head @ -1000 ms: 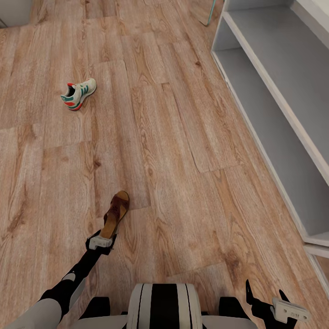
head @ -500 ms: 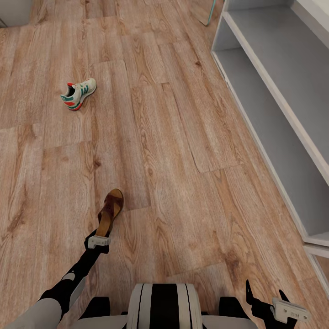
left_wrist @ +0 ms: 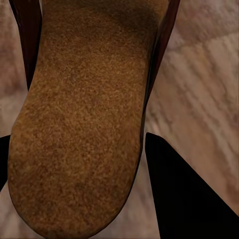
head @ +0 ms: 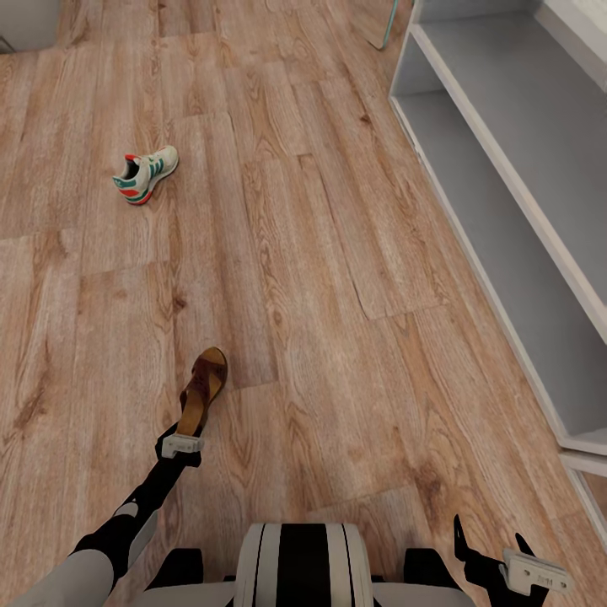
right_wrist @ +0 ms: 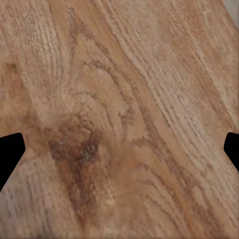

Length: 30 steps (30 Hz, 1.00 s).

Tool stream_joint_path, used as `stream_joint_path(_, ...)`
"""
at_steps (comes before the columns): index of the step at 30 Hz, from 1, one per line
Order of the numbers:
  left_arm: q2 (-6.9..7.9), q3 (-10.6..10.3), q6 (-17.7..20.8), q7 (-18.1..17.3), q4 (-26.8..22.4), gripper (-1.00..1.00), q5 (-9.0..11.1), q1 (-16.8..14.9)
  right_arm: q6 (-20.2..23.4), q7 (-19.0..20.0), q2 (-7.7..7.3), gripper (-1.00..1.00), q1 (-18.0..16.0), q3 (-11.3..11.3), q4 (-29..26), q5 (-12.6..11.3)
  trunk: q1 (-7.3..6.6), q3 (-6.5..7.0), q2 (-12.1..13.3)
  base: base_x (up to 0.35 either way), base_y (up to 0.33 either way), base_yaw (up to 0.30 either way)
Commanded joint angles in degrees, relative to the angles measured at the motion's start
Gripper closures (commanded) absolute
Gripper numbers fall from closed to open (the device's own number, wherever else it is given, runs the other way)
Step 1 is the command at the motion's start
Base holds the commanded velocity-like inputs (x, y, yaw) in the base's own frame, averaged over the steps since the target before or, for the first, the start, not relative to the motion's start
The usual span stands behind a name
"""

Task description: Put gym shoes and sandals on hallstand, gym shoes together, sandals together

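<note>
Sandal [head: 202,390] shows against the corridor floor [head: 337,278] in the head view, its heel end meeting the left gripper [head: 182,442], which sits at the end of the outstretched black arm; from there I cannot tell whether the shoe is lifted or still resting on the planks. Well beyond that gripper and slightly to its left, 1 gym shoe [head: 145,174] lies alone on the floor. Far off to the gripper's right stands the hallstand [head: 506,160], its 2 grey tiers bare. The right gripper [head: 497,552] hangs low beside the robot's trunk, near the rack's close end, its dark fingers spread and nothing between them. In the left wrist view, the tan footbed of the sandal [left_wrist: 84,124] sits between the 2 black fingers [left_wrist: 189,199], which flank its heel closely on either side, so the jaws look pressed onto it. In the right wrist view, the finger tips [right_wrist: 10,154] show at opposite edges, wide apart, with wood-grain floor [right_wrist: 119,119] and a dark knot between them.
</note>
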Motion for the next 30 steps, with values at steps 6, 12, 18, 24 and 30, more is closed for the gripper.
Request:
stream_joint_path(6, 0.00, 0.01, -0.05, 0.10, 0.00, 1.00, -0.17, 0.00, -0.02, 0.00, 0.00, -1.00, -0.01, 0.00, 0.11, 0.00, 0.00, 0.39, 0.00, 0.000, 0.000, 0.000)
stream_joint_path(12, 0.00, 0.01, -0.05, 0.10, -0.05, 1.00, -0.16, 0.00, -0.06, -0.01, 0.00, -1.00, 0.00, 0.00, 0.14, 0.00, 0.00, 0.86, 0.00, 0.000, 0.000, 0.000)
stream_joint_path(18, 0.00, 0.01, -0.05, 0.10, -0.09, 1.00, -0.16, 0.00, -0.06, -0.01, 0.00, -1.00, -0.02, 0.00, 0.11, 0.00, 0.00, 1.37, 0.00, 0.000, 0.000, 0.000)
stream_joint_path(24, 0.00, 0.01, -0.05, 0.10, -0.29, 1.00, -0.16, 0.00, -0.07, -0.01, 0.00, -1.00, -0.01, 0.00, 0.08, 0.00, 0.00, 1.89, 0.00, 0.000, 0.000, 0.000)
stream_joint_path(30, -0.07, -0.11, 0.07, 0.12, -0.71, 1.00, -0.21, 0.00, -0.08, -0.01, 0.00, -1.00, -0.02, 0.00, 0.06, 0.00, 0.00, 2.42, 0.00, 0.000, 0.000, 0.000)
